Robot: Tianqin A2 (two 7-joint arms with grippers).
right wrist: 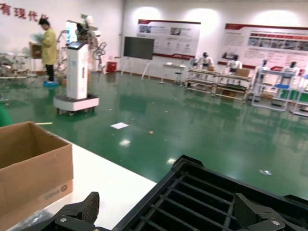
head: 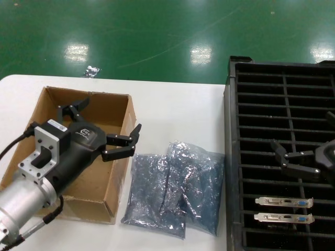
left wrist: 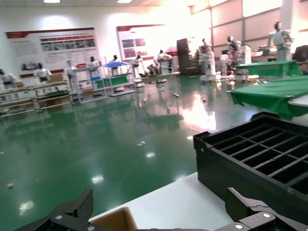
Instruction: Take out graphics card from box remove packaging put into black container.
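Nearest you, at the lower right of the head view, two graphics cards (head: 284, 201) already stand in slots of the black container (head: 233, 157), and two emptied packaging bags (head: 175, 188) lie on the desk (head: 172, 110) between it and the box (head: 118, 157). Your left hand (head: 107, 125) hovers over the box at centre left, fingers spread and holding nothing, while your right hand (head: 293, 159) hangs open over the container. No card shows in the box, though the arm hides much of its floor; farther back, green floor (head: 157, 36).
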